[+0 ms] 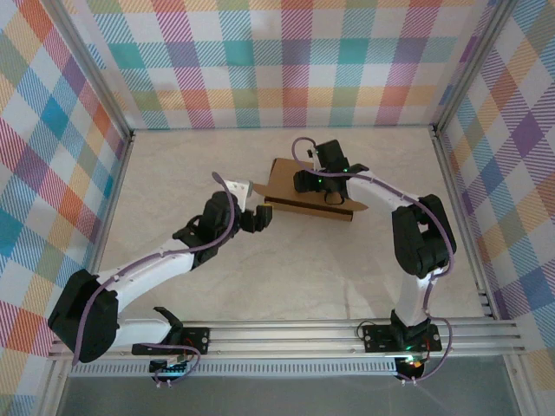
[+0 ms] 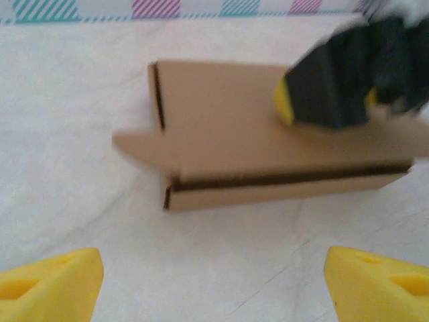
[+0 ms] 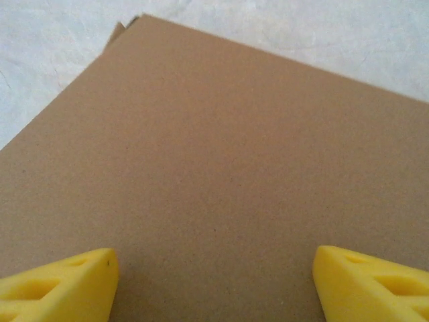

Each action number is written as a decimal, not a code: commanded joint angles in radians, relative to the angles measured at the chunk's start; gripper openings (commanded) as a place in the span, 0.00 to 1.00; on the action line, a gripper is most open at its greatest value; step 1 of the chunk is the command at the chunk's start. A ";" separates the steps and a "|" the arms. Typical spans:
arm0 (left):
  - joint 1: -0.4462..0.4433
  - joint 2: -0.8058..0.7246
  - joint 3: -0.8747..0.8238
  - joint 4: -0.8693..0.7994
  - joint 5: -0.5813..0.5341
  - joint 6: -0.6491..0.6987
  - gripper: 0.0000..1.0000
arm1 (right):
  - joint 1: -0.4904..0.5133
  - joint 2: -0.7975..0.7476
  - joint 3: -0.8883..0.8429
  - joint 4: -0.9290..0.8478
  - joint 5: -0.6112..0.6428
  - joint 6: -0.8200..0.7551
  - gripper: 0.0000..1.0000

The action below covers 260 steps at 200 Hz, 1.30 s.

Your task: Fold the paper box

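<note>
From my screen the paper box (image 1: 305, 192) reads as plain brown cardboard, matt and slightly fibrous, with dark cut edges at its seams. The counter (image 1: 295, 269) has an off-white matt covering, faintly creased like cloth or paper. On the left hand (image 2: 214, 285) the fingertips (image 2: 50, 285) look matt yellow, plastic or foam, I can't tell which. The rail (image 1: 295, 329) along the counter's near edge is bare grey metal.

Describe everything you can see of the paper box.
The paper box is plain brown corrugated cardboard, folded into a shallow flat rectangle with its lid down. A dark seam runs along its front wall, and a pointed tab sticks out at one corner. It lies flat on the white table. The right gripper sits open on its lid, seemingly pressing; nothing else touches it.
</note>
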 commanded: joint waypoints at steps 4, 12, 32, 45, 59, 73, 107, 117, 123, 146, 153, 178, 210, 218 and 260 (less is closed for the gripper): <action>0.087 0.072 0.182 -0.169 0.127 -0.077 0.78 | -0.003 0.041 -0.046 0.010 -0.018 -0.015 0.77; 0.121 0.127 0.252 -0.228 0.157 -0.111 0.76 | -0.003 0.052 -0.050 0.006 -0.011 -0.022 0.77; 0.186 0.295 0.417 -0.352 0.219 -0.161 0.73 | 0.001 0.065 -0.068 0.018 0.014 -0.036 0.75; 0.215 0.402 0.504 -0.385 0.268 -0.170 0.70 | 0.001 0.067 -0.080 0.032 0.030 -0.044 0.75; 0.239 0.515 0.599 -0.437 0.315 -0.172 0.63 | 0.002 0.075 -0.077 0.027 0.045 -0.063 0.75; 0.247 0.622 0.698 -0.481 0.341 -0.157 0.59 | 0.006 0.084 -0.069 0.019 0.062 -0.083 0.75; 0.248 0.819 0.902 -0.564 0.397 -0.141 0.58 | -0.001 0.053 -0.087 0.071 -0.005 -0.064 0.75; 0.248 0.858 0.933 -0.571 0.414 -0.140 0.55 | -0.007 0.042 -0.085 0.084 -0.042 -0.046 0.75; 0.248 0.875 0.944 -0.569 0.424 -0.141 0.53 | -0.011 0.039 -0.083 0.087 -0.063 -0.034 0.75; 0.248 0.917 0.965 -0.578 0.434 -0.137 0.45 | -0.032 0.014 -0.086 0.115 -0.136 0.010 0.75; 0.249 0.923 0.965 -0.581 0.430 -0.135 0.42 | -0.041 -0.001 -0.091 0.127 -0.151 0.024 0.75; 0.248 0.934 0.954 -0.589 0.429 -0.126 0.34 | -0.080 -0.054 -0.113 0.169 -0.178 0.076 0.75; 0.239 0.936 0.907 -0.577 0.448 -0.129 0.28 | -0.098 -0.006 -0.048 0.081 -0.126 0.015 0.75; 0.234 0.932 0.893 -0.574 0.448 -0.131 0.28 | -0.097 0.023 -0.027 0.054 -0.122 -0.003 0.75; 0.203 0.901 0.823 -0.561 0.473 -0.151 0.27 | -0.091 0.141 0.016 -0.016 -0.112 -0.021 0.71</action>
